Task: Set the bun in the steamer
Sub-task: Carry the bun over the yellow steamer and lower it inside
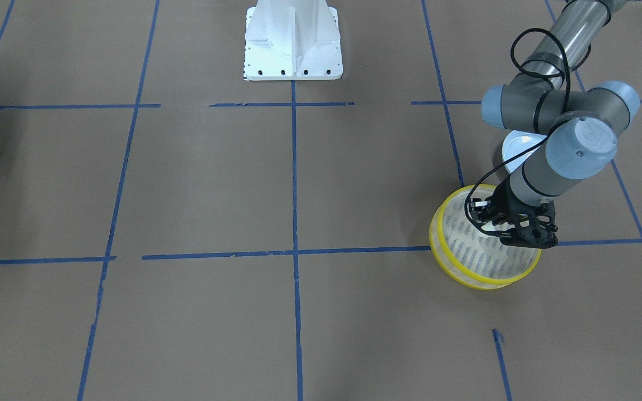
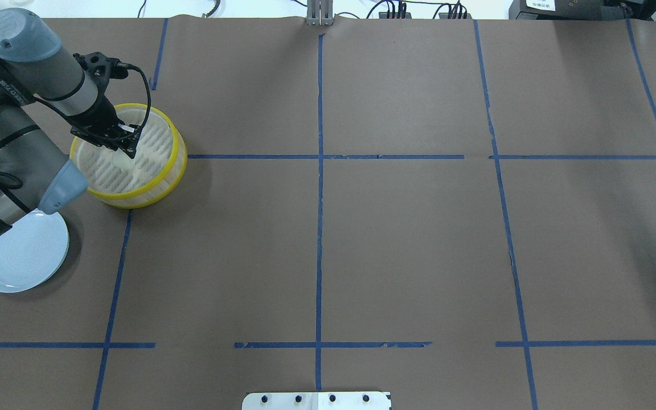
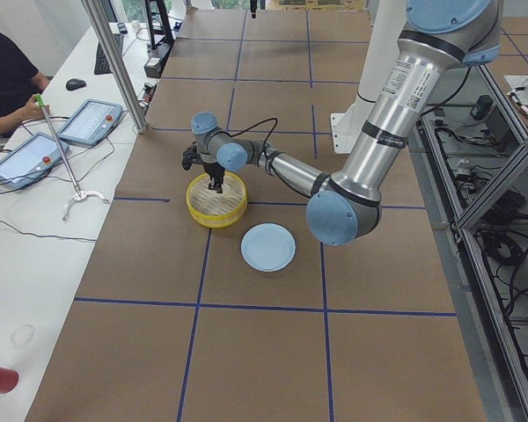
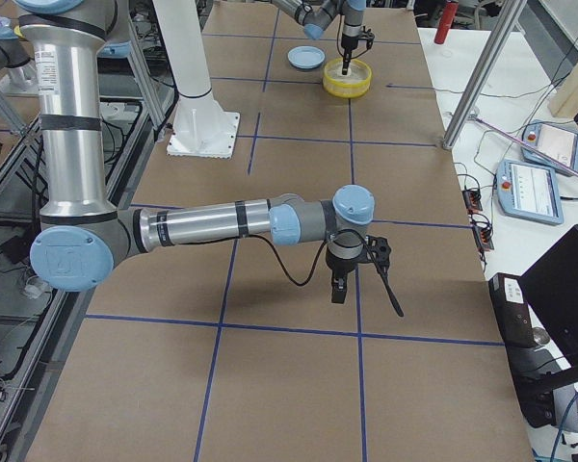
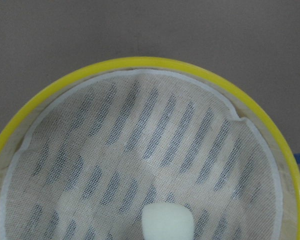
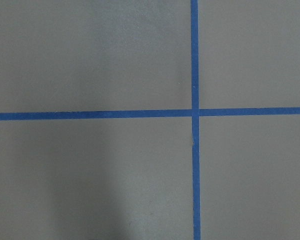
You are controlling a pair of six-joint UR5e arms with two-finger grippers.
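Basically at the drop-off stage. Small cream-white smooth bun (image 5: 167,222) is inside the rim of the round yellow-rimmed steamer basket (image 5: 140,63), over its slotted beige floor and the white mesh liner (image 5: 115,145).

Left arm's fingers (image 2: 129,151) are down in the basket, with the bun right at their tips in the overhead view. Can't tell whether they're pinching it or spread off it. The wrist camera shows no fingers, and the front view hides the bun behind the black gripper body. Can't tell if the bun rests on the liner or hangs just above it.

Pale blue glossy round plate (image 2: 26,259) sits on the brown-paper desk (image 2: 408,239) near the basket, partly under the left arm.

Right arm's fingers (image 4: 338,292) hang above the desk well apart from all this, over a blue tape cross (image 6: 194,111). They show only in the side camera, so spread or pressed together: can't tell.

My read: transport is done. What's left is to confirm release, check the bun has settled on the liner, then lift the left arm straight up clear of the rim.
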